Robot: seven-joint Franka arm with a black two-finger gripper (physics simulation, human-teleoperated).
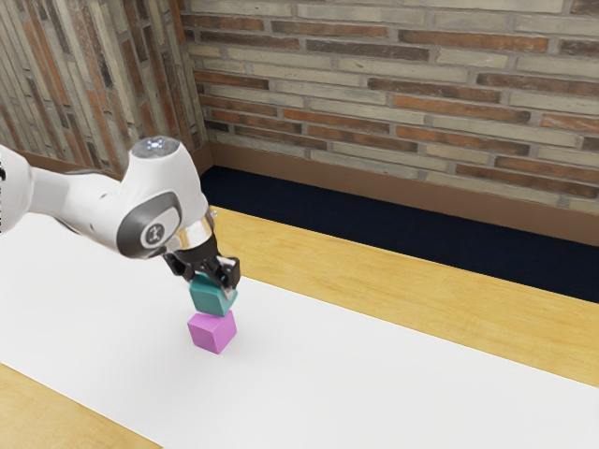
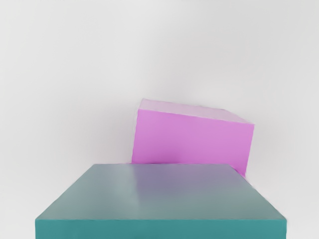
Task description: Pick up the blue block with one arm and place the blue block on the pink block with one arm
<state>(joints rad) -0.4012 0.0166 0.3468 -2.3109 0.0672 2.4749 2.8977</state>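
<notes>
A teal-blue block [image 1: 211, 297] hangs tilted between my gripper's [image 1: 215, 284] black fingers, which are shut on it. Directly under it the pink block [image 1: 212, 331] rests on the white table sheet [image 1: 374, 383]. The teal-blue block's lower edge sits very close to the pink block's top; I cannot tell whether they touch. In the wrist view the blue block [image 2: 159, 201] is large just under my hand, and the pink block [image 2: 192, 137] lies beyond and below it on the white surface.
The white sheet runs across a wooden table [image 1: 421, 281] whose far edge borders a dark floor strip [image 1: 402, 224] and a brick wall [image 1: 393, 84]. More bare wood [image 1: 47, 412] lies at the near corner.
</notes>
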